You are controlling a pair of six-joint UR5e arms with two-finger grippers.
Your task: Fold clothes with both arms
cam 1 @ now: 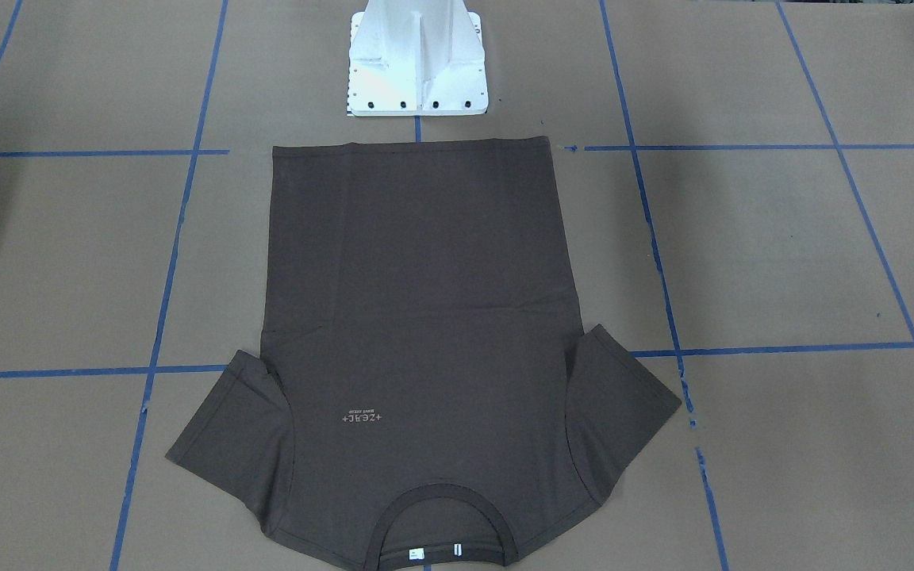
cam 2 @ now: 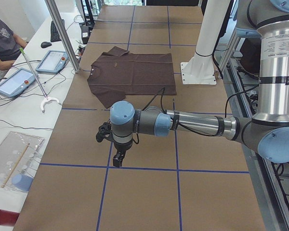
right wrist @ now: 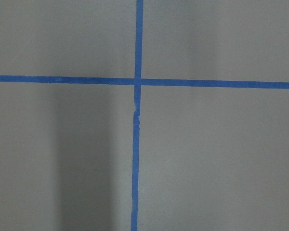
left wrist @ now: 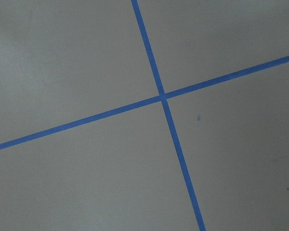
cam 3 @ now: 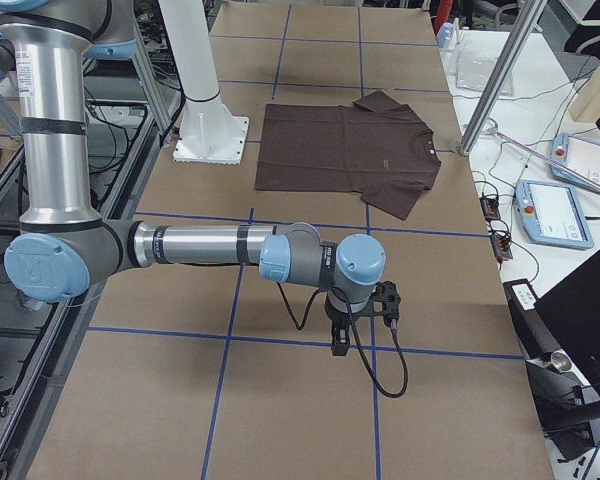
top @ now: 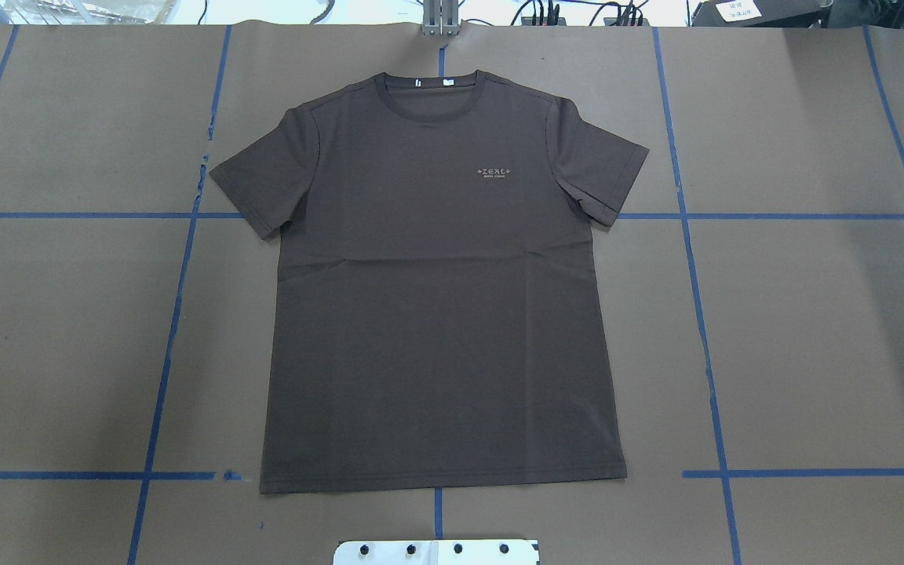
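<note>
The dark brown T-shirt (top: 436, 314) lies flat and face up in the middle of the table, sleeves spread, collar (top: 430, 96) with white tags at the far edge, hem toward the robot's base. It also shows in the front view (cam 1: 417, 301). My left arm (cam 2: 192, 124) hangs its gripper (cam 2: 118, 159) over bare paper far to the shirt's left. My right arm (cam 3: 200, 245) hangs its gripper (cam 3: 340, 340) over bare paper far to the shirt's right. I cannot tell whether either gripper is open or shut. Both wrist views show only paper and tape.
Brown paper with a grid of blue tape lines (top: 695, 298) covers the table. The white pedestal base (cam 1: 417, 59) stands just behind the hem. Tablets (cam 2: 19, 79) and a person (cam 2: 2, 41) are beyond the table's far side, with metal posts (cam 2: 62, 33) at its edge.
</note>
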